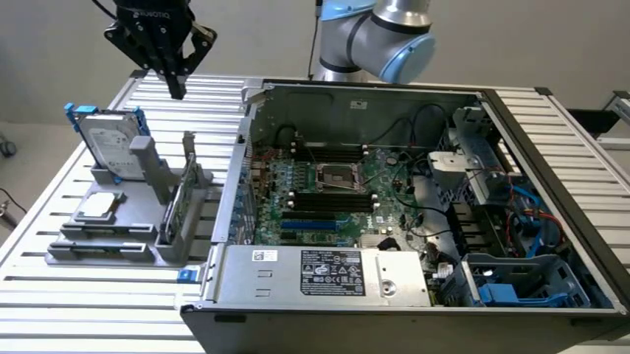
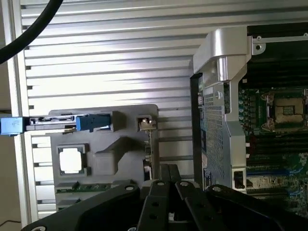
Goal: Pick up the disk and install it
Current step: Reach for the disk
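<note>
The disk [image 1: 111, 141] stands on edge in a grey holder [image 1: 118, 243] on the slatted table, at the exterior view's left. It is silver-grey with a white label and a blue carrier frame. My gripper [image 1: 177, 90] hangs high above the table, behind the disk and a little toward the open computer case. Its black fingers are shut together and hold nothing. The wrist view looks straight down on the disk [image 2: 57, 120], edge-on with blue ends, and my shut gripper [image 2: 166, 175] is clear of it.
The open computer case [image 1: 414, 192] fills the exterior view's right, with motherboard, power supply [image 1: 325, 271] and a blue drive cage [image 1: 512, 284]. The holder also carries a flat silver chip [image 1: 102, 205] and an upright green card [image 1: 175, 203]. Slatted table surface [image 1: 88, 302] surrounds the holder.
</note>
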You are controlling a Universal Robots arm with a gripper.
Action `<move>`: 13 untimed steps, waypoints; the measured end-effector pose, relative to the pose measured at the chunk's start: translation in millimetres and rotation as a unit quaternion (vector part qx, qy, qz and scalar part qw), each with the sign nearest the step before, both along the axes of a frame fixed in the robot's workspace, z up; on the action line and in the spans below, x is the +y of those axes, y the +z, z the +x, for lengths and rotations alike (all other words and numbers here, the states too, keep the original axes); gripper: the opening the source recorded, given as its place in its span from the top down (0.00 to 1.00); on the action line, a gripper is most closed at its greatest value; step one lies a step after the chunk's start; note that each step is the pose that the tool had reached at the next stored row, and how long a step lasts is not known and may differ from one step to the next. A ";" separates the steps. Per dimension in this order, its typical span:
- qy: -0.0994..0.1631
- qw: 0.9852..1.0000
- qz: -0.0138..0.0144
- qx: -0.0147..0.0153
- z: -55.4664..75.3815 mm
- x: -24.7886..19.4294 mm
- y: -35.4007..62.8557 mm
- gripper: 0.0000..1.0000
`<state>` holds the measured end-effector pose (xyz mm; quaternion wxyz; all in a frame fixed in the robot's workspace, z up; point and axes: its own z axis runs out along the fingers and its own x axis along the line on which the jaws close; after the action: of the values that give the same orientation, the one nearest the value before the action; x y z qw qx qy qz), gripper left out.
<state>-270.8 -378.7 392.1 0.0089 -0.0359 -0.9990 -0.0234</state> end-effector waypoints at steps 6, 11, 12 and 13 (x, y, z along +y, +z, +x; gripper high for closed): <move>0.000 1.000 0.000 0.004 -25.3 9.0 -1.2 0.89; 0.000 1.000 0.000 0.005 -48.1 15.3 -2.9 0.89; 0.000 1.000 0.000 0.005 -52.6 16.4 -3.2 0.89; 0.000 1.000 0.000 0.006 -57.1 17.5 -3.6 0.89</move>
<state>-327.8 -361.2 388.6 0.0144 -0.0360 -0.9990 -0.0231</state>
